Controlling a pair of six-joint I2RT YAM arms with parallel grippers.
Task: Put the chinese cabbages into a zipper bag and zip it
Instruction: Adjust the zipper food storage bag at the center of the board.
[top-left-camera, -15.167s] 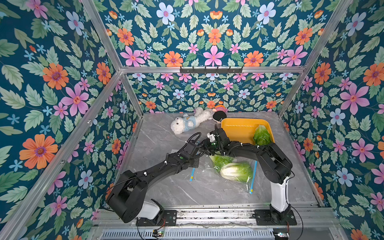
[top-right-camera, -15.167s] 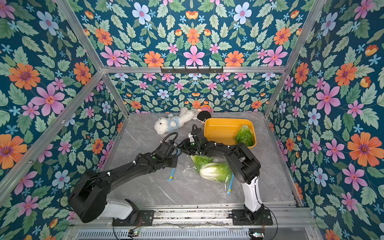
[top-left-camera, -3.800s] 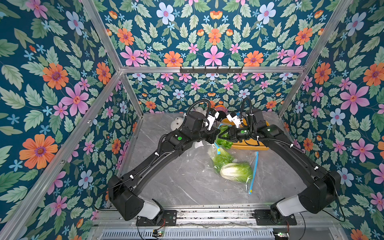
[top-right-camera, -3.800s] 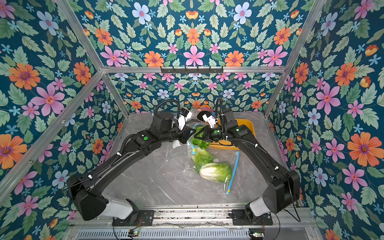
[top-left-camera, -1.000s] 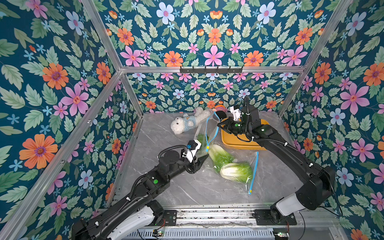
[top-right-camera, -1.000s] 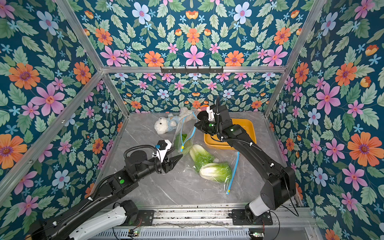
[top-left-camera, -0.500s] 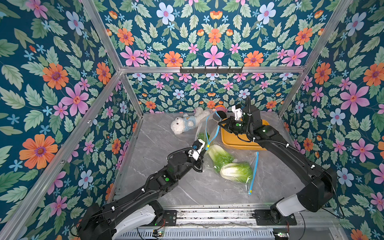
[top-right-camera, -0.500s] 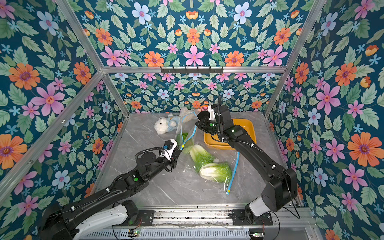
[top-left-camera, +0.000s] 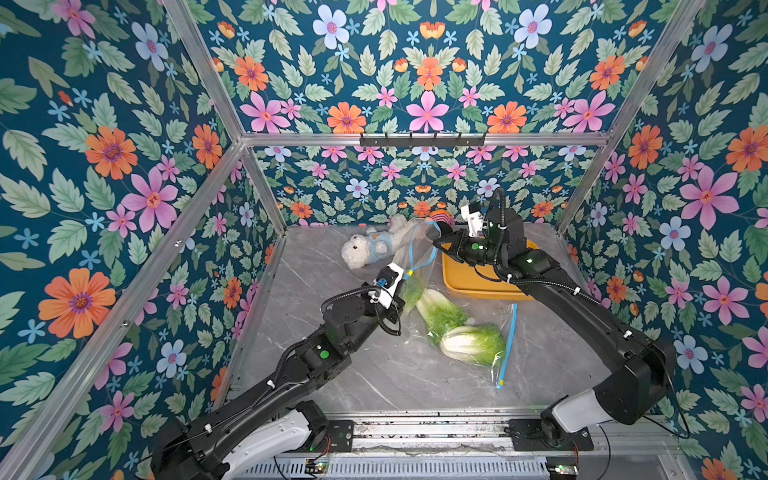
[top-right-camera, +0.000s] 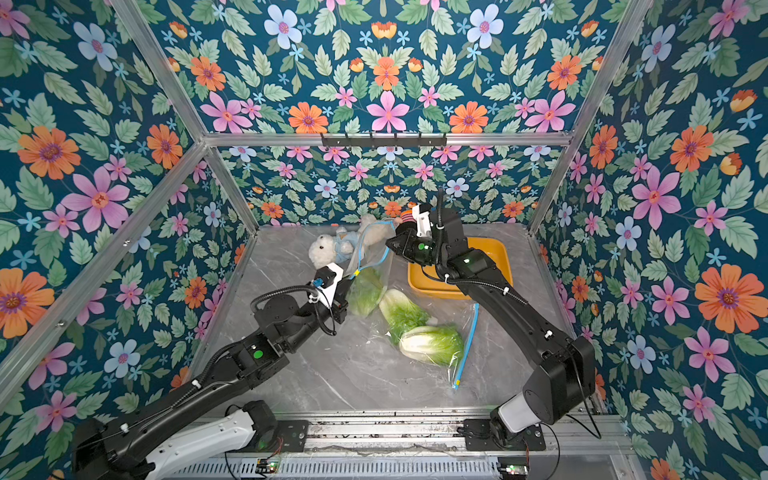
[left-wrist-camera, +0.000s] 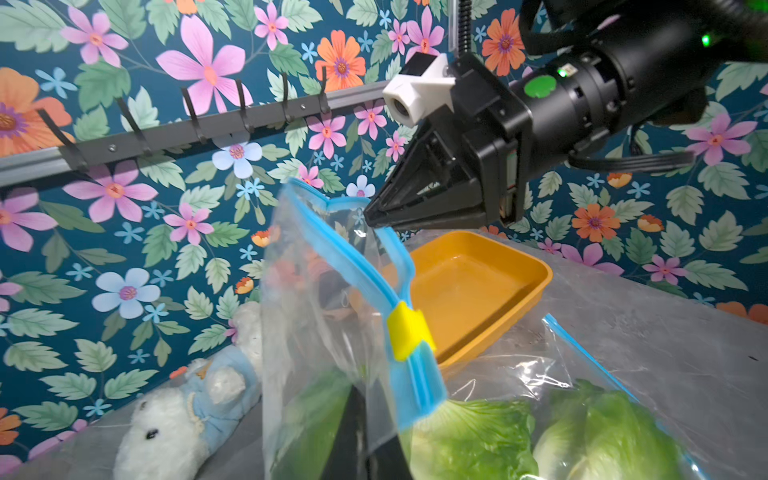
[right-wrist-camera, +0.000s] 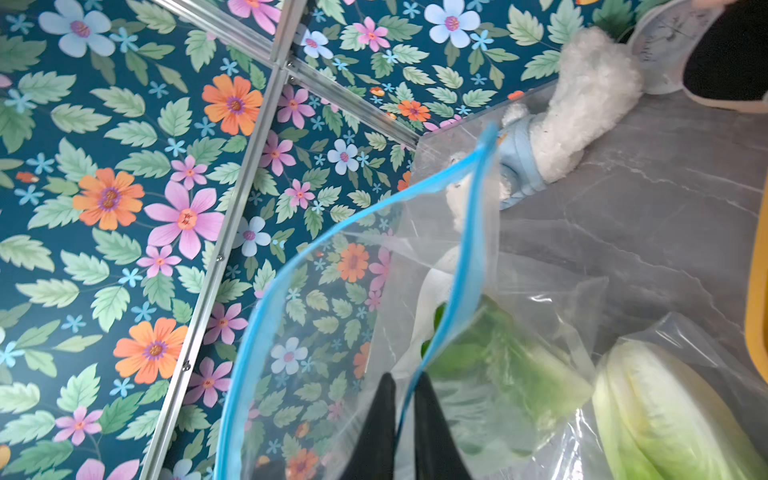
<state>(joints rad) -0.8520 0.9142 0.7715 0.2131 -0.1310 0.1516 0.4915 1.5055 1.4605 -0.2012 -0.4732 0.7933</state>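
Left claw shut tight on the zipper bag, pinching the blue zip strip at its joined end, just below the yellow slider. In the left wrist view its dark fingers show through the plastic under that slider. Right claw sits higher, near the back edge of the counter and over the left end of the yellow tray. Its jaws are drawn almost together, with the far end of the zip strip running between the fingertips. That end of the strip is lifted up to the claw tips. Between the two claws the bag mouth is raised and unzipped, the two blue tracks parted into a wide loop. A second zipper bag lies flat on the middle of the counter, reaching toward the right edge. All three chinese cabbages are under the clear plastic. One leafy head sits in the lifted bag just beside the left claw. A second lies below it, white base toward the raised mouth. The third lies nearest the front edge, its white base showing. The last two touch. A thin blue line edges the plastic on the side toward the right edge. The tray stands at the back right, just behind the flat bag. A white plush toy in a pale blue top lies near the back edge, left of the raised mouth.
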